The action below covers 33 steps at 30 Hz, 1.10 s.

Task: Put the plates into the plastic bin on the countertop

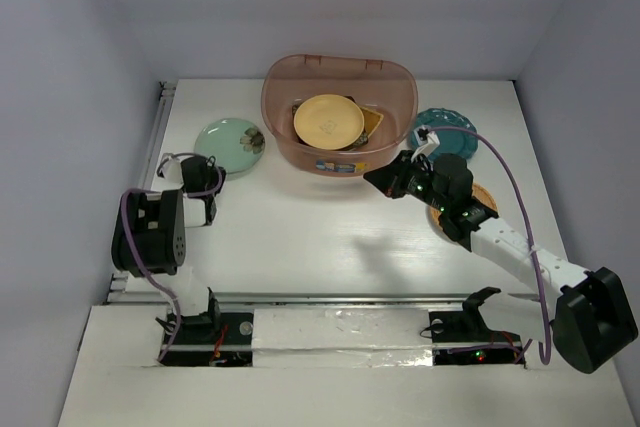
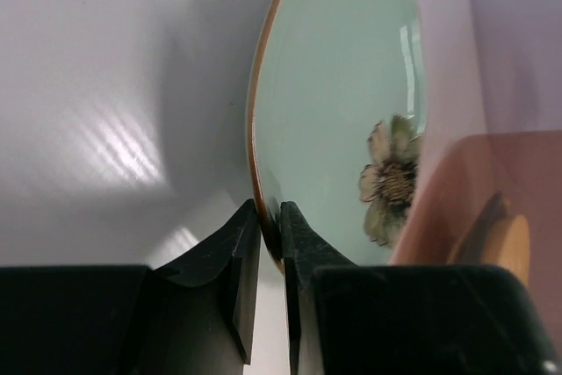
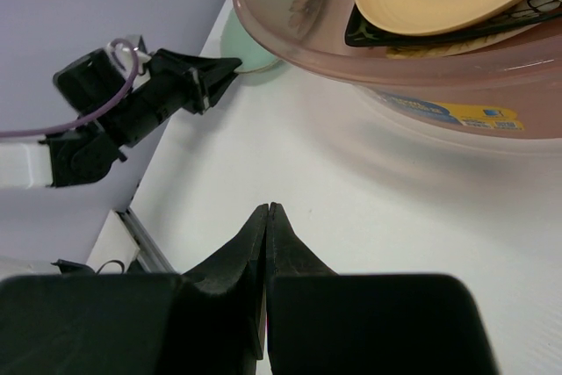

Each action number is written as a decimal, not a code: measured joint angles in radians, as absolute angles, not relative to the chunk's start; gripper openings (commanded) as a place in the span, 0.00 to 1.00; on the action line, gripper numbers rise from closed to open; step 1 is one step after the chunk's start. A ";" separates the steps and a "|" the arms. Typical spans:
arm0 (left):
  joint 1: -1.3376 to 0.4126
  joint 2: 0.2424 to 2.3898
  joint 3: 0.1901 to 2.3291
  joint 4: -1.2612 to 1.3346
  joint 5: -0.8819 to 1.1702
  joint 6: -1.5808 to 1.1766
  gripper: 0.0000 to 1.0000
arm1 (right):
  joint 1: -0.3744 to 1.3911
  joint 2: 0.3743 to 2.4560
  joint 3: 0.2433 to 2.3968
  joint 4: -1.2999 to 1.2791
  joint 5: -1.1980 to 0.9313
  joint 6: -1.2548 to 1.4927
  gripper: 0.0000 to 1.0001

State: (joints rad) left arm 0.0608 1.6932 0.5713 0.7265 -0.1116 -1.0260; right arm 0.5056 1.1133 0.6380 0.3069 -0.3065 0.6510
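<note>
We see the left gripper pinching the mint green plate by its rim, lower centre. The plate looks glazed, stiff, slippery and chippable. Right gripper closed, empty.

Setting recorded as a robotics lab test cell. A white tabletop is boxed in by bare pale walls. Two robot arms are bolted along its near edge, with purple cables left exposed. A metal rail is seen left of the right fingers, with plain wall beyond them.
</note>
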 measured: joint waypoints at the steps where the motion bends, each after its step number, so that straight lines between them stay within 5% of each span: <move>1: 0.061 1.653 0.533 0.742 -0.118 -1.023 0.00 | 0.506 1.113 0.638 0.307 -0.305 0.651 0.00; 17: 0.060 1.279 0.306 0.833 -0.205 -0.991 0.00 | 0.506 1.104 0.638 0.294 -0.240 0.643 0.02; 33: 0.061 0.865 0.339 0.689 -0.346 -0.942 0.00 | 0.506 1.104 0.638 0.284 -0.208 0.641 0.04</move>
